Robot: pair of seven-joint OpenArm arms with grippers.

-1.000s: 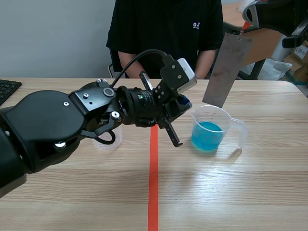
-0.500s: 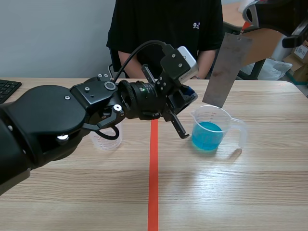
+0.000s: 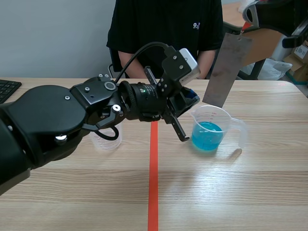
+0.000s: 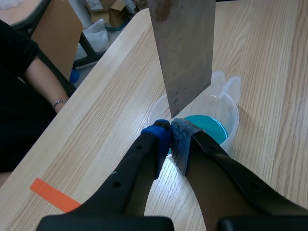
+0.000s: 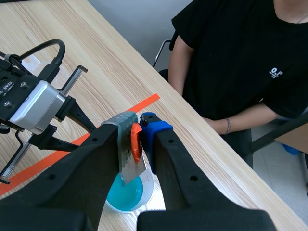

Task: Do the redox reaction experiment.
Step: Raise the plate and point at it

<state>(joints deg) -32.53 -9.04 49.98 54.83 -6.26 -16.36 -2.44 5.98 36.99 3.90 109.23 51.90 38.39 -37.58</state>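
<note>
right tool pinching 1 metal sheet | left tool closed, empty | 1 blue-liquid beaker | 1 clear beaker

A person in a black T-shirt sits at the far side of the wooden table, a thin bracelet on one wrist. A black keyboard lies at the far left edge. A white plastic bag sits beyond the far right corner.

The wooden table holds a beaker of blue liquid, a clear cup and keyboard.
</note>
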